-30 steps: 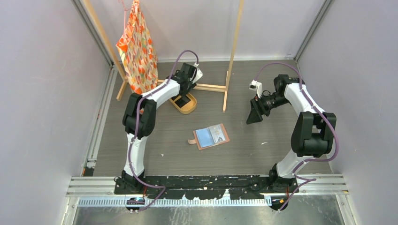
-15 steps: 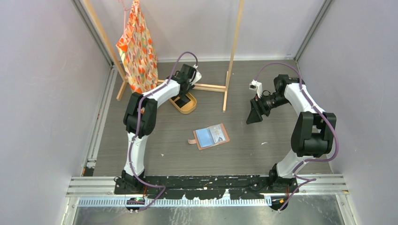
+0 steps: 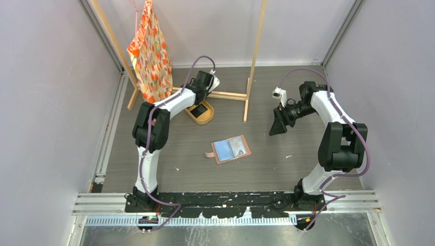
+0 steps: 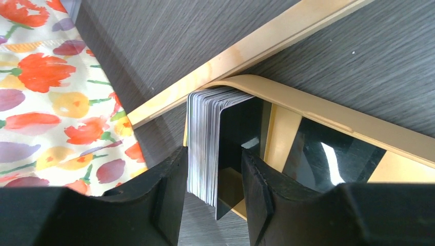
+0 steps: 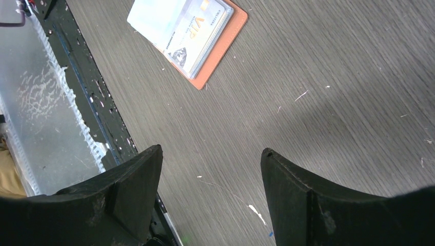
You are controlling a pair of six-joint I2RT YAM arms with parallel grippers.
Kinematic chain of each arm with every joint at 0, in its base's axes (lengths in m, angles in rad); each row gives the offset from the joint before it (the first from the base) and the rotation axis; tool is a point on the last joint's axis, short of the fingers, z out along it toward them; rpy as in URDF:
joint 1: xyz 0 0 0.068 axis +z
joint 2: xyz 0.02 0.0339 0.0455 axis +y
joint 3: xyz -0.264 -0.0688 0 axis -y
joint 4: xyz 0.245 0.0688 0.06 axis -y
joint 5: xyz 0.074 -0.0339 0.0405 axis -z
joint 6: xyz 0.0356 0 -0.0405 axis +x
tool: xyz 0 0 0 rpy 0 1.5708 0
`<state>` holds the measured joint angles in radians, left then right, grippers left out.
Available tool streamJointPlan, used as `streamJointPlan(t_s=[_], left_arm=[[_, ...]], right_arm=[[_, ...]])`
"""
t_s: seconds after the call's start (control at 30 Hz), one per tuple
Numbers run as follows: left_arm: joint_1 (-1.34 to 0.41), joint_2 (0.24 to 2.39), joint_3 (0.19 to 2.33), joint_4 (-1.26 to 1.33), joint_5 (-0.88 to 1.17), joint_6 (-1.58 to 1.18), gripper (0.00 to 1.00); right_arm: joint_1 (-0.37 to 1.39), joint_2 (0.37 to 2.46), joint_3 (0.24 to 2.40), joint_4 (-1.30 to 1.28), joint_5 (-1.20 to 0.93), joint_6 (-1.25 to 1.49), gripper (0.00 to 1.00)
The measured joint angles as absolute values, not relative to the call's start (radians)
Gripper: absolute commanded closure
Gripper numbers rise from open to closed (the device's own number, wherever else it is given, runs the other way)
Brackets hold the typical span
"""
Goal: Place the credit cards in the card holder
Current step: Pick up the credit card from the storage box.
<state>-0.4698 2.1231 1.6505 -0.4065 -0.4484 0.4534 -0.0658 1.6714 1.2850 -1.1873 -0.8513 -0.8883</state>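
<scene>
While the left fingers (image 4: 166, 200) straddled the credit cards (image 4: 202, 143), spread and not yet clamped, that stack stood on edge in the tan tray (image 4: 328, 120) beside the wooden rail (image 4: 256, 43). Over at the right, the right fingers (image 5: 292, 195) hung wide apart above the tabletop (image 5: 328, 102), card holder (image 5: 187, 33) lying open, well apart from the tray.

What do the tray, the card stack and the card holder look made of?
Tray: pale wood, probably bent ply, smooth satin, faint grain, tan floor partly covered by a glossy dark rectangle.
Card stack: thin plastic, white-grey edges, glossy dark face.
Card holder: salmon-brown leather or imitation, matte, with clear glossy pockets.
</scene>
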Motion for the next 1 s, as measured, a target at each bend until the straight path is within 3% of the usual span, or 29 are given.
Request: streamJointPlan(t_s=[0.53,1.0], left_arm=[[-0.477,2.111,1.645,-0.392,-0.453,0.454,0.74],[-0.48,2.111,1.643,-0.388,-0.458,0.454,0.75]], right_arm=[[-0.066,1.672,1.287,-1.195,-0.852,-0.889,0.25],[-0.066,1.672,1.287,-1.202,-0.852,-0.895,0.26]])
